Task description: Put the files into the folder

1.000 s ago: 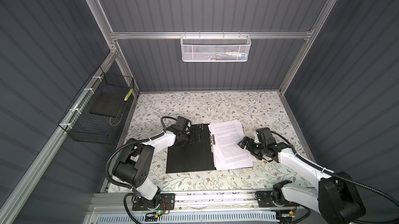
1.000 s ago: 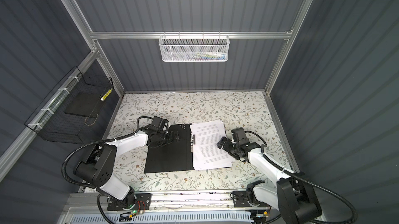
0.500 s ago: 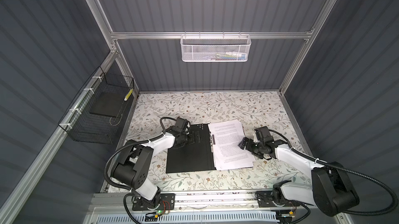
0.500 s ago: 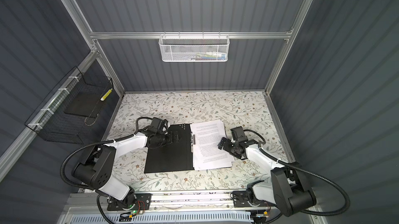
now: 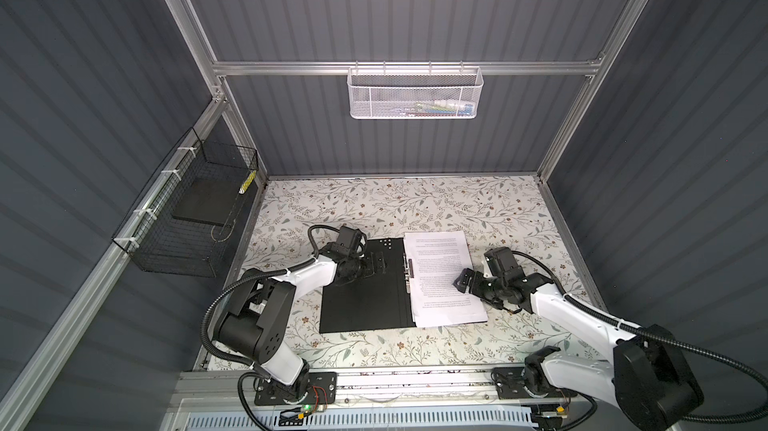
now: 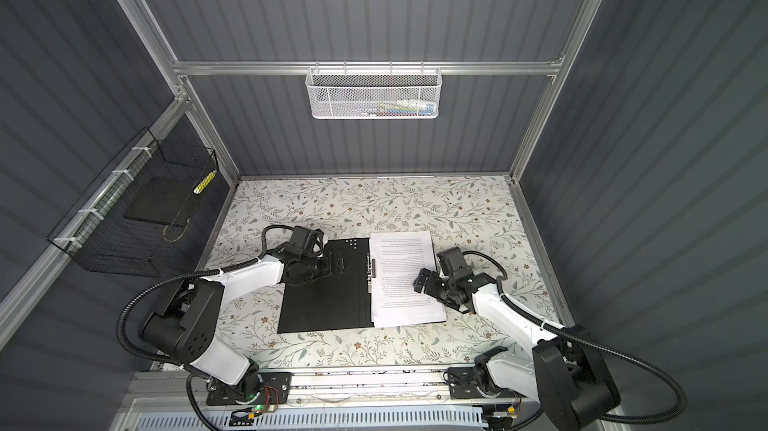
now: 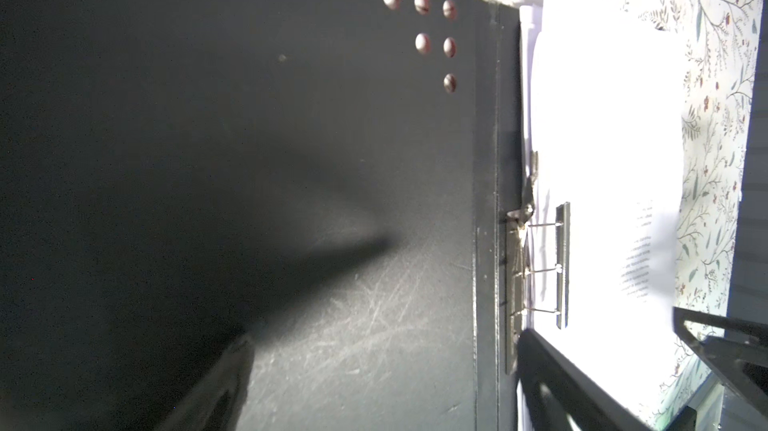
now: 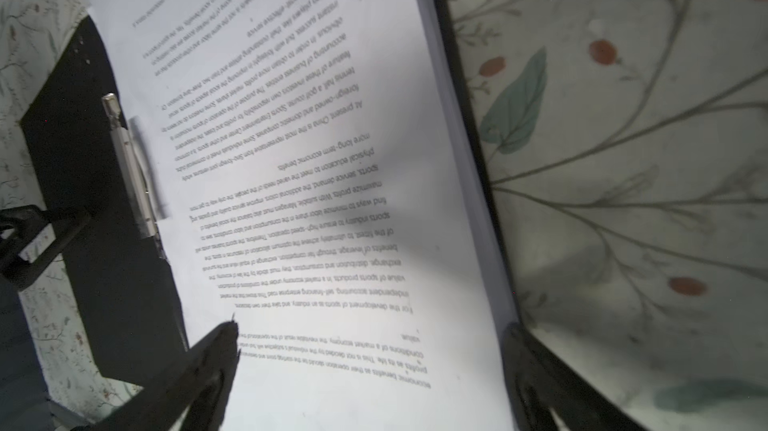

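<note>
Right gripper (image 5: 468,288), perhaps farther over files (image 5: 436,262)

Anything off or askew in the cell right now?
Minor only: the files lie slightly askew on the right half of the open folder, sheets a little fanned, their far edge poking past it. Nothing spilled or damaged.

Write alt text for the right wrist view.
Printed files lie stacked in the open black folder beside its metal clip. The open right gripper is poised over the pages, with the floral table beyond.
</note>
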You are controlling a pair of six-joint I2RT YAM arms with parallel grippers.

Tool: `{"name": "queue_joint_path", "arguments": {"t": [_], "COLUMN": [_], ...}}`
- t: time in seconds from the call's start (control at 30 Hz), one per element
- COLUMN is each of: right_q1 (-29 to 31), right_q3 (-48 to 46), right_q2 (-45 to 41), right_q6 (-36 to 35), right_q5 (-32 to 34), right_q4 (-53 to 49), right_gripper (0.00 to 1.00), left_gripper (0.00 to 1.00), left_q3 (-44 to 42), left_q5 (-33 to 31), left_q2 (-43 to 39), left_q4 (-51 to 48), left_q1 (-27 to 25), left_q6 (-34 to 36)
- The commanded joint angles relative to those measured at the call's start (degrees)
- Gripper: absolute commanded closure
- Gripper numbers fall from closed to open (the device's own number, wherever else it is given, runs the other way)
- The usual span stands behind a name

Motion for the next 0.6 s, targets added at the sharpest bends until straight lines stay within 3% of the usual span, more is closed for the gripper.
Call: {"name": "queue_joint_path", "arguments": {"t": [0.0, 0.13, 0.3, 0.57], "right_q1": [-0.02, -0.47, -0.62, -0.83], "right_q3": [4.61, 14.61, 33.51, 62.95], "right_q2": [0.86, 8.59, 25.38, 50.71], "right_q6": [-4.19, -10.95, -17.96, -19.15], "right_q5": [6.54, 4.32, -0.78, 0.64], "right_q4": [-5.65, -4.94, -5.02, -12.79], "right_gripper": [0.01, 0.01, 0.01, 0.12], "left_gripper": [0.00, 0.00, 0.00, 0.00], "left_q3": [-2.43, -0.14, 2.25, 0.38], "left_q5": [1.02, 0.28, 1.94, 1.21], "left_q2": [2.25, 0.52, 0.43, 1.12], "left_q4": [-5.83, -8.85, -11.00, -10.61], "left_q1": [-0.44, -0.45, -0.42, -0.44], "left_q6": [-0.39, 2.62, 4.77, 3.77]}}
